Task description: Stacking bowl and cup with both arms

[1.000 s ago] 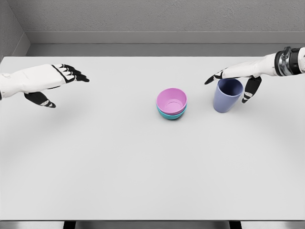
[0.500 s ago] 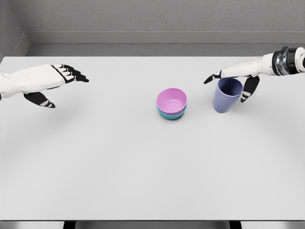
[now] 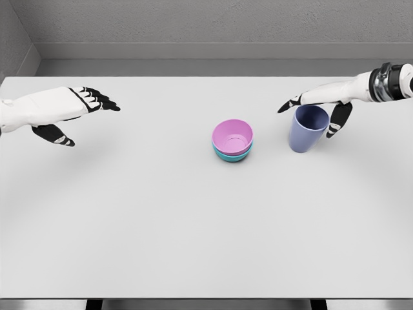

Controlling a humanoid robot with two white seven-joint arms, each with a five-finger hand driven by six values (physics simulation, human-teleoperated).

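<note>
Cup (image 3: pixel 308 128) sits under the right hand (image 3: pixel 322 103), whose spread fingers have barely shifted since earlier, grasp not yet closed; pink bowl (image 3: pixel 232 136) to its left.

- The table (image 3: pixel 193 219), filling most of the frame, had a smooth, matt, pale grey top.
- The pink bowl (image 3: pixel 233 137) at centre and the teal bowl (image 3: pixel 231 155) under it looked like smooth plastic with a soft sheen.
- The blue-violet cup (image 3: pixel 307 128), right of centre, looked like matt plastic.
- The wall (image 3: pixel 213 22) along the top looked rough and grainy.
- Both hands, left (image 3: pixel 61 110) and right (image 3: pixel 322 103), had smooth white shells with black fingers; a dark metallic-looking ring sat at the right wrist.
</note>
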